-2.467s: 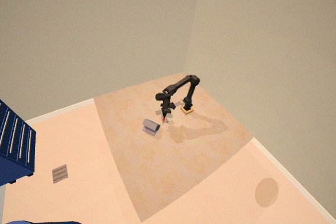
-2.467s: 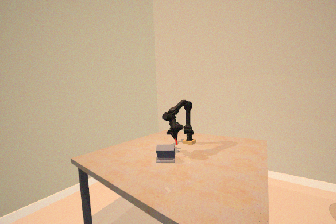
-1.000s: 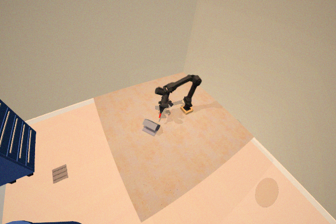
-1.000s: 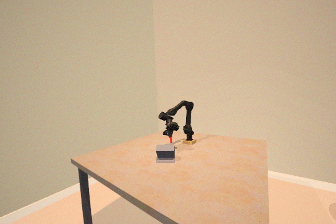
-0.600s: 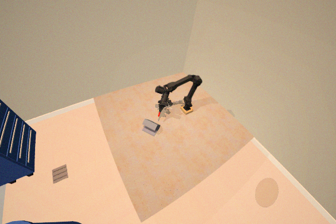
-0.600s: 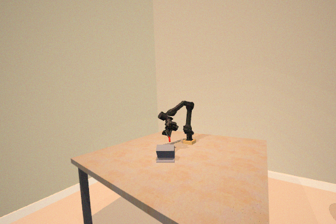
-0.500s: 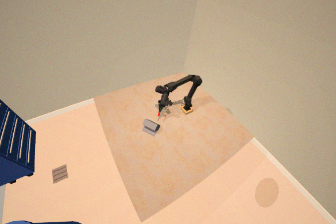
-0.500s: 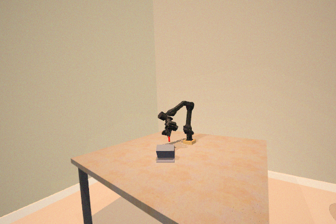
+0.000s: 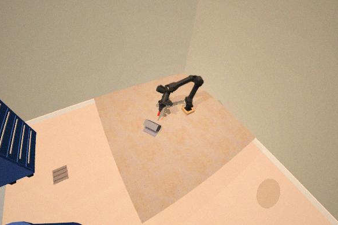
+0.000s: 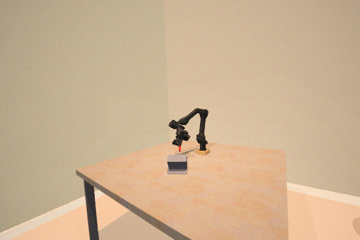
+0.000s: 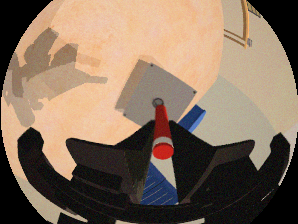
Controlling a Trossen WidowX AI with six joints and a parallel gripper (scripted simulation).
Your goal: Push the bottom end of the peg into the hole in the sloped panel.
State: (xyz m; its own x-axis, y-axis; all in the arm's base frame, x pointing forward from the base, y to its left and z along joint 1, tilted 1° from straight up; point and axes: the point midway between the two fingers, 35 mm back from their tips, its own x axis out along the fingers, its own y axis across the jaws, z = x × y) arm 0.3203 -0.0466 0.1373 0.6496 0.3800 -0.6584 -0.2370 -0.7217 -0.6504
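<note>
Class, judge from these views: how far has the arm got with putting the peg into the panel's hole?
Done: the slim red peg is off the table, clamped in the black parallel-jaw gripper. In hand: lining up; in the wrist view the peg's far end points at the dark hole in the grey sloped panel, while the exterior view shows it above the panel, apart from it. Left: pushing it in fully, releasing, retreating.

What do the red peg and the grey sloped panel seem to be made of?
The peg looks like smooth plastic or painted metal: red with a pale band, no grain. The panel looks like matte grey metal or plastic: flat tone, small corner dots like screws. Neither is certain.
</note>
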